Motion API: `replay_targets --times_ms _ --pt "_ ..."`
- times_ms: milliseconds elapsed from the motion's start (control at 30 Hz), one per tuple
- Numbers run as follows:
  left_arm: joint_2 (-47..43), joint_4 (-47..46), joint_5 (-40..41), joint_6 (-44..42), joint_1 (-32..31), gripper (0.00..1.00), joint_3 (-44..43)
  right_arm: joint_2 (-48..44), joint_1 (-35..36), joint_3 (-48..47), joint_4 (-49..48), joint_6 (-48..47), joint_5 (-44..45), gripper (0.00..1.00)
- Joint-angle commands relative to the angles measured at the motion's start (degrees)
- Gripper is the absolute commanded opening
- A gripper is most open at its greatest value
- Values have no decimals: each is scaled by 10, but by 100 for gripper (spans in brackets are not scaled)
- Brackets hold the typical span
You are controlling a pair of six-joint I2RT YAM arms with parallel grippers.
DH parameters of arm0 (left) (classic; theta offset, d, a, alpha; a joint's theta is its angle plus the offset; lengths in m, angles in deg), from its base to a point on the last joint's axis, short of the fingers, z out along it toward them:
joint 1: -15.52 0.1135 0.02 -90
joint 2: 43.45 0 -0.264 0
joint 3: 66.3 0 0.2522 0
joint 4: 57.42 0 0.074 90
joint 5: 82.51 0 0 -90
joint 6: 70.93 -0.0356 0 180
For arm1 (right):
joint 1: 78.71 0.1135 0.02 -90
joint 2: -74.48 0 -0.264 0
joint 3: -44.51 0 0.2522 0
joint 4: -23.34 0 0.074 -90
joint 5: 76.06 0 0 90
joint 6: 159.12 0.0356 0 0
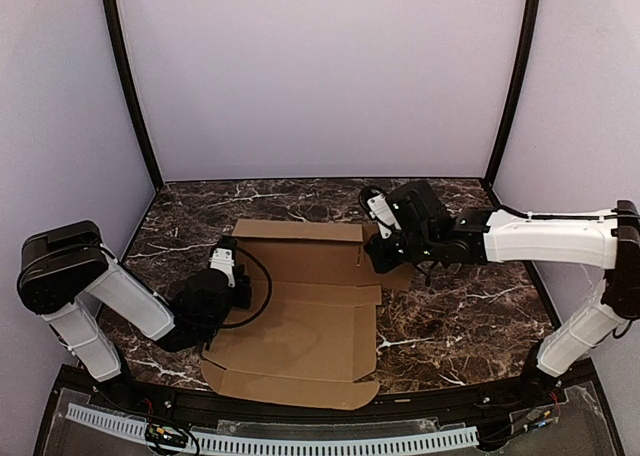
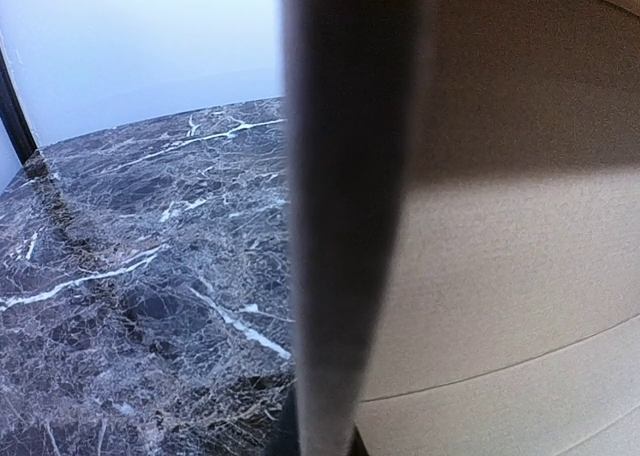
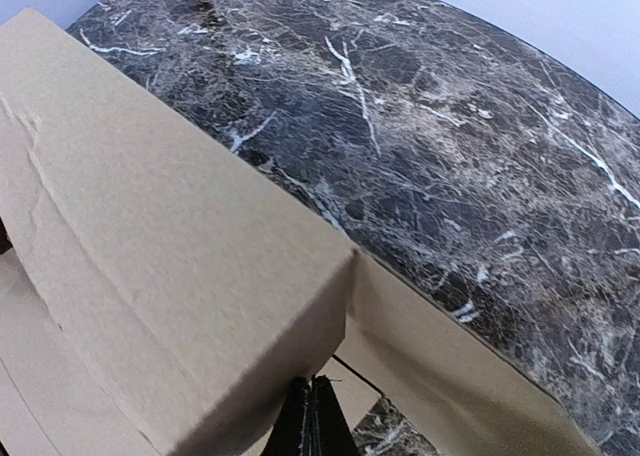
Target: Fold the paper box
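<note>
Closed left gripper (image 1: 228,249) at paper box (image 1: 300,326) edge — plain brown, mostly flat, long axis near-to-far — closed right gripper (image 3: 310,422) under far flap.

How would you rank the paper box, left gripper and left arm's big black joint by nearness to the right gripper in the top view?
From the right gripper:
1. paper box, at its fingertips.
2. left gripper, across the sheet, leftward.
3. big black joint, far left.
</note>
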Motion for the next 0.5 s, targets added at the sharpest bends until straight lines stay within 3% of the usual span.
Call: replay_targets --times_ms 0,267,467 --pt "-14 20 -18 6 -6 1 -1 25 -4 -30 -70 3 -56 0" --pt "-17 29 -19 -1 -16 1 -11 40 -4 -26 -151 47 -100 0" --pt "-30 42 -45 15 -23 1 -13 10 -4 39 -272 115 -106 0"
